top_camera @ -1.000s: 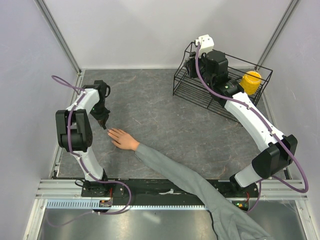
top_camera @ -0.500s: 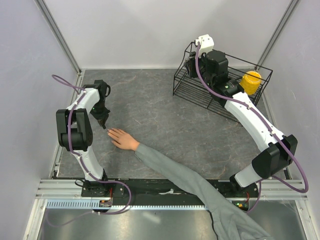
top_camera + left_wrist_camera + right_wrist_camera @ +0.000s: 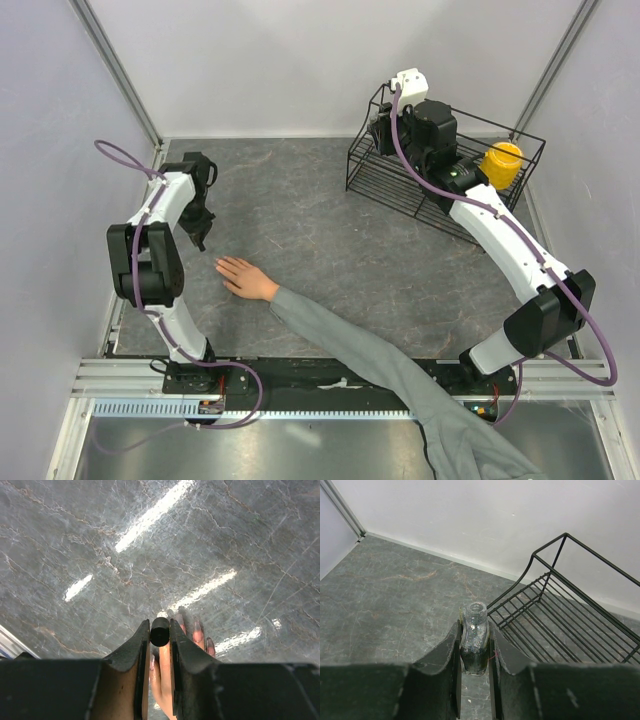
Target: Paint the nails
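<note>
Two arms are working over the grey table point(image 3: 300, 200), and one bare human hand point(image 3: 243, 277) is lying flat on it at the near left, one grey sleeve point(image 3: 350, 345) trailing back toward the bases. The left gripper point(image 3: 160, 625) is pinching one small round black cap point(image 3: 160, 634) tightly between its jaws. Just past its tips five fingertips are showing, and the nails point(image 3: 197, 626) on them are facing up and looking tinted. I am counting one glass bottle point(image 3: 473, 650), open-necked with dark liquid in its lower part, and the right gripper point(image 3: 474, 627) is clamping it upright at the far right, just beside the one black wire basket point(image 3: 365, 175). One yellow container point(image 3: 501, 163) is sitting in that basket.

Compared with a second ago, the left gripper is now sitting farther from the fingertips, pulled back toward the far left. The hand, the right arm and the bottle are staying where they were.
</note>
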Robot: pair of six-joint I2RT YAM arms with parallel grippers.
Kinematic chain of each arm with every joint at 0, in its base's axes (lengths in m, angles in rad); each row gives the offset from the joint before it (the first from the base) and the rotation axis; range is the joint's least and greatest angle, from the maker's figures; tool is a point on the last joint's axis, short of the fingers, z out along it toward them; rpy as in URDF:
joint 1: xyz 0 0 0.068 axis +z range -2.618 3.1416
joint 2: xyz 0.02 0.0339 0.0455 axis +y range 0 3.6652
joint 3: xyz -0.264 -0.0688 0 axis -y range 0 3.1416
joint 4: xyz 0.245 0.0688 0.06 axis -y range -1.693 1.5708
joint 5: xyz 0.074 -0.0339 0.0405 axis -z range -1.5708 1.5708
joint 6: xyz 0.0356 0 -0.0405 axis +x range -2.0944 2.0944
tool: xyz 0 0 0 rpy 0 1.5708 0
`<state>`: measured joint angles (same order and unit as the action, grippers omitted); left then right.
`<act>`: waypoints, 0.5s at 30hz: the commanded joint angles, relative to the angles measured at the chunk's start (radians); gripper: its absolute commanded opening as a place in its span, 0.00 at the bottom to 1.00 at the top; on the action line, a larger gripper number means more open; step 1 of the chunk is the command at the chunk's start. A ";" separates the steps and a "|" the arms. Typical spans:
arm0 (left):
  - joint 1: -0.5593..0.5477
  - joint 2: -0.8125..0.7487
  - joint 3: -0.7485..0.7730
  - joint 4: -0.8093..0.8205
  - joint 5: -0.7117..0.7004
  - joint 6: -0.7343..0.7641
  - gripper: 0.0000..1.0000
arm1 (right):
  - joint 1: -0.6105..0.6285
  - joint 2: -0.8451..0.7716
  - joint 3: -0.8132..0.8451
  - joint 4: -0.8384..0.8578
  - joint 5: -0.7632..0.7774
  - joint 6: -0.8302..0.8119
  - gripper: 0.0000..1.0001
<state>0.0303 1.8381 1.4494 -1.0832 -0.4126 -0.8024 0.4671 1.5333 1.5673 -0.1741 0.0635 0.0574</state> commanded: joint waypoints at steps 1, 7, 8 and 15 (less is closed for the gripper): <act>-0.018 -0.053 0.002 -0.003 0.015 0.041 0.02 | -0.002 -0.050 0.002 0.056 -0.011 0.009 0.00; -0.065 -0.146 0.068 0.094 0.073 0.126 0.02 | -0.001 -0.082 -0.019 0.054 -0.013 -0.001 0.00; -0.073 -0.154 0.092 0.094 0.087 0.131 0.02 | -0.001 -0.085 -0.024 0.053 -0.014 -0.005 0.00; -0.141 -0.319 0.063 0.187 0.283 0.173 0.02 | 0.011 -0.179 -0.110 0.054 -0.060 -0.027 0.00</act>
<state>-0.0818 1.6478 1.5116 -0.9871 -0.2672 -0.6998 0.4679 1.4387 1.5013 -0.1703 0.0429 0.0513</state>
